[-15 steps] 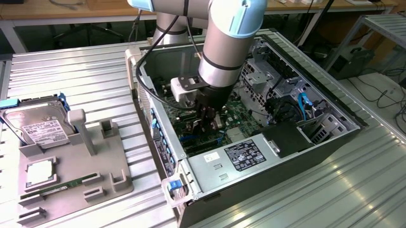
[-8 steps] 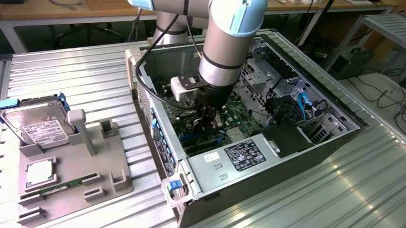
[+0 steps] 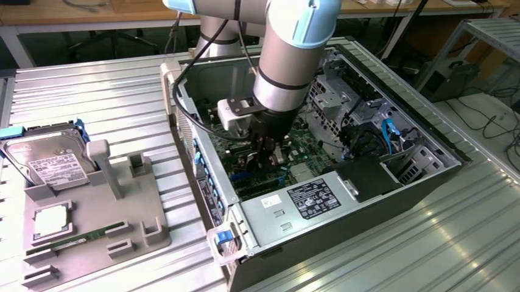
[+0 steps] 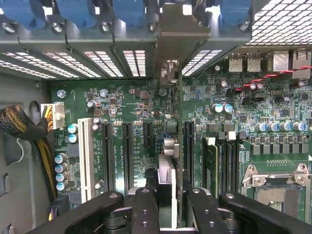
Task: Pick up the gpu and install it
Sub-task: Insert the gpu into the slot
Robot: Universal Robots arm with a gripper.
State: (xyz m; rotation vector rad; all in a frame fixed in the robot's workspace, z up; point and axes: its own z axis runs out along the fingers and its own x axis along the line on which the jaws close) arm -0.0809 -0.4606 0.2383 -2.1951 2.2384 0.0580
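The gpu (image 4: 170, 146) stands edge-on over the green motherboard (image 4: 131, 102), a thin dark card running from between my fingers to its silver bracket (image 4: 178, 34) at the case's rear slot openings. My gripper (image 4: 171, 214) is shut on it, one black finger (image 4: 146, 209) on each side of the card. Whether the card's edge sits fully in its slot is hidden. In the exterior view my gripper (image 3: 269, 156) reaches straight down into the open computer case (image 3: 422, 176), low over the motherboard.
Black expansion slots (image 4: 127, 151) and a white slot (image 4: 87, 151) lie beside the card, a bare processor socket (image 4: 275, 187) on the other side. The power supply (image 3: 309, 198) sits close by. A grey holder (image 3: 122, 237) carries a hard drive (image 3: 49, 161) and memory stick (image 3: 77, 238).
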